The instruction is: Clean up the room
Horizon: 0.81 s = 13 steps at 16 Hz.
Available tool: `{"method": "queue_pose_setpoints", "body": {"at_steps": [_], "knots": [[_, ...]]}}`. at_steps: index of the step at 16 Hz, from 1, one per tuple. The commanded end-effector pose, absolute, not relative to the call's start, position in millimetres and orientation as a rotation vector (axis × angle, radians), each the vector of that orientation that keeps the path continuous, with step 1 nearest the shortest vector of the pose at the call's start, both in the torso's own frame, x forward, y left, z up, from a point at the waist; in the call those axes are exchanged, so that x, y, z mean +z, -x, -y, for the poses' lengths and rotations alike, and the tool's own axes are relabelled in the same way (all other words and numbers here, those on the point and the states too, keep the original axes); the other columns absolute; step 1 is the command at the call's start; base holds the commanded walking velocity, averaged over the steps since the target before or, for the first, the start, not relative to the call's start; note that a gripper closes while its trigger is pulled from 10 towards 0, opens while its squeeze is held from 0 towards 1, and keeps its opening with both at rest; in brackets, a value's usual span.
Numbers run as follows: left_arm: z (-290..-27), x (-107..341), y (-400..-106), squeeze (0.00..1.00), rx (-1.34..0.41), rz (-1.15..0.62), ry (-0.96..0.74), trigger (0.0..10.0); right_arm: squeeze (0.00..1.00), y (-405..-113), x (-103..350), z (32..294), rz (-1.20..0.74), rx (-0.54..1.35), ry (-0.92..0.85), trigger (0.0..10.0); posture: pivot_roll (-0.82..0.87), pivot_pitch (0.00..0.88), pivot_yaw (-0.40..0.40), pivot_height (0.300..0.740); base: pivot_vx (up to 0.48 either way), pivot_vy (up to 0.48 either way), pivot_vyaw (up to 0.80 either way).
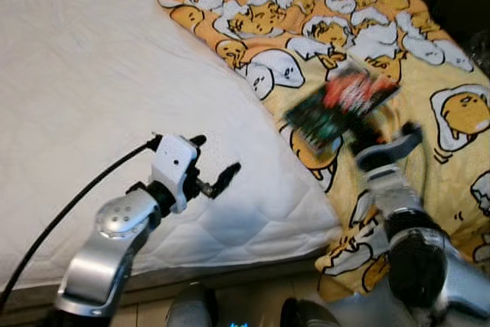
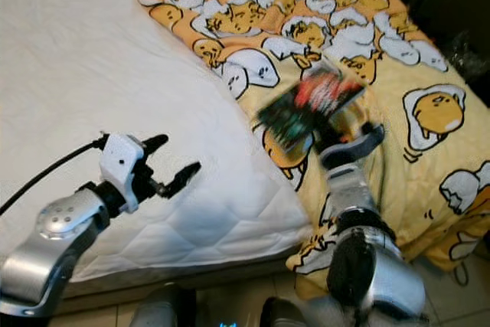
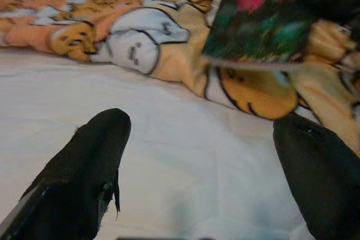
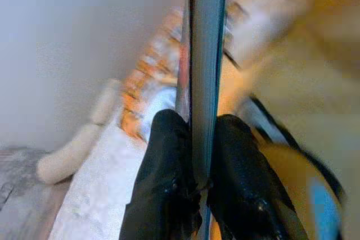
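Hovering right of centre in the left eye view, a flat book (image 1: 342, 107) with a dark green and red cover is being held up above the yellow cartoon-egg blanket (image 1: 429, 59) — it is blurred, so its print cannot be read. It is being pinched by the right gripper (image 1: 360, 137), whose silver arm is rising from the lower right corner of the frame. In the right wrist view the book (image 4: 205, 54) is being seen edge-on, a thin grey-blue strip running up the middle of the picture, and it is being clamped from both sides by the two black fingers (image 4: 169, 172), closed tight against it.

At the lower left of the left eye view the left gripper (image 1: 213, 165) is being held out over the white quilted mattress (image 1: 92, 97) — its fingers are spread well apart and nothing is being gripped between them. The same spread is being shown in the left wrist view, with one black finger (image 3: 84, 167) at the lower left and the other at the lower right, white mattress (image 3: 185, 139) between them and the blurred book (image 3: 270, 15) at the upper right. A black cable (image 1: 73, 201) is being trailed from the left wrist toward the lower left edge.
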<state>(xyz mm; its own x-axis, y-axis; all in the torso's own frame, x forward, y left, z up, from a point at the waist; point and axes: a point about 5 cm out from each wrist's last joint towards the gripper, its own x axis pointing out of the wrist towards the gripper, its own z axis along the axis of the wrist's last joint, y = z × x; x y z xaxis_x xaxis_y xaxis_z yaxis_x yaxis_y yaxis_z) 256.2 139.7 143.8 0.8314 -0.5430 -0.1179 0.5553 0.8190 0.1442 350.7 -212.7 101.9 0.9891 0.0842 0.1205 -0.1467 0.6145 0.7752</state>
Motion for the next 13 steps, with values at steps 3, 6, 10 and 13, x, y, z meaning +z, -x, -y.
{"method": "queue_pose_setpoints", "body": {"at_steps": [3, 6, 10, 13], "knots": [[-144, 138, -259, 0.00, -0.483, -0.057, -0.187, 10.0, 0.00, -339, 129, 207, 0.182, 0.225, -0.696, 0.0, 0.11, 0.041, -0.015, 0.740, 0.000, 0.000, 0.00], [-145, 134, -263, 0.00, -0.356, -0.020, -0.162, 10.0, 0.00, -319, 136, 201, 0.190, 0.170, -0.391, 0.0, 0.08, 0.016, -0.026, 0.740, 0.000, 0.000, 0.00], [-148, 135, -264, 0.00, -0.286, 0.013, -0.160, 10.0, 0.00, -294, 119, 186, 0.080, 0.006, -0.006, 10.0, 0.07, 0.017, -0.028, 0.740, 0.000, 0.075, 0.00], [-149, 134, -267, 0.00, -0.295, 0.015, -0.217, 10.0, 0.00, -286, 112, 178, 0.037, -0.023, -0.010, 10.0, 0.06, 0.008, -0.025, 0.740, 0.000, 0.300, 0.00]]}}
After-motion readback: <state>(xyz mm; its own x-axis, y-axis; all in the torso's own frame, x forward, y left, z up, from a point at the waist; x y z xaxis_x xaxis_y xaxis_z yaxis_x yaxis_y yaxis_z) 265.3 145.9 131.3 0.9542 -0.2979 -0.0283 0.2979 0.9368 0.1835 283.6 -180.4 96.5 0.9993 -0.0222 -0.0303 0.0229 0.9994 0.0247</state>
